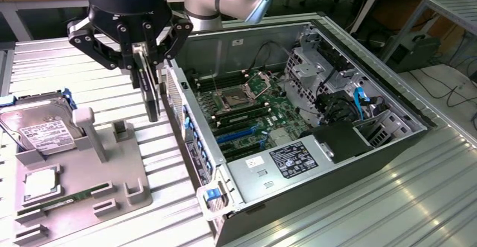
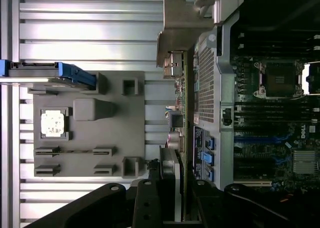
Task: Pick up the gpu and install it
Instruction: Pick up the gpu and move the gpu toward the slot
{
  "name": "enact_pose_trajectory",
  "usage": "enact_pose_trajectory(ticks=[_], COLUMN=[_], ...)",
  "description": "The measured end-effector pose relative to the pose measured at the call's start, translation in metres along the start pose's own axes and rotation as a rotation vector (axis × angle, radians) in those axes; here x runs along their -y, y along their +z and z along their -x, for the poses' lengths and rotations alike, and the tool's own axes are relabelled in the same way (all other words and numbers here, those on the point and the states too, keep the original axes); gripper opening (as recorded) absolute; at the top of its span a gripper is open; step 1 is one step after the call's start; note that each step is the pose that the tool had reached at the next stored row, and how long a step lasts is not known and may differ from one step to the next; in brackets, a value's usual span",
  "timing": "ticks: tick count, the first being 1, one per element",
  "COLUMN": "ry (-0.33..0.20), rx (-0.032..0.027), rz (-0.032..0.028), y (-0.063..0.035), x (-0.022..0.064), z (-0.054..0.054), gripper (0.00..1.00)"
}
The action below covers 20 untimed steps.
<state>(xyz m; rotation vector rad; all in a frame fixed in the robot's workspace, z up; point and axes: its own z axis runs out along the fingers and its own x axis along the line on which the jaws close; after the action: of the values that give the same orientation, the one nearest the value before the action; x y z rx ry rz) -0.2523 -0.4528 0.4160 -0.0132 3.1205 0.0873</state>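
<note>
My gripper [image 1: 147, 62] is shut on the gpu [image 1: 152, 103], a thin dark card that hangs on edge, pointing down, in the air. The card is just outside the near wall of the open computer case [image 1: 201, 51], between that wall and the grey fixture plate [image 1: 82, 185]. In the wrist view the gpu [image 2: 182, 32] is seen edge-on with its silver end bracket farthest from my gripper [image 2: 172, 210]. It runs alongside the case's perforated rear panel [image 2: 212, 72]. The motherboard [image 1: 257, 110] with its blue slots lies open inside the case.
The fixture plate [image 2: 90, 138] carries a silver hard drive [image 1: 41, 129] in a blue carrier, a processor chip [image 2: 52, 124] and a green memory stick [image 1: 67, 199]. Grey posts [image 1: 119, 132] stand up from the plate below the card. Cables and a drive cage [image 1: 350, 99] crowd the case's far end.
</note>
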Motion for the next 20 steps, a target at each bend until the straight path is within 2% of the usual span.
enact_pose_trajectory(ticks=[20], ry=[0.000], rx=[-0.0001], rz=[0.0000], y=[0.0011], x=[0.0003], z=[0.029], gripper=[0.28])
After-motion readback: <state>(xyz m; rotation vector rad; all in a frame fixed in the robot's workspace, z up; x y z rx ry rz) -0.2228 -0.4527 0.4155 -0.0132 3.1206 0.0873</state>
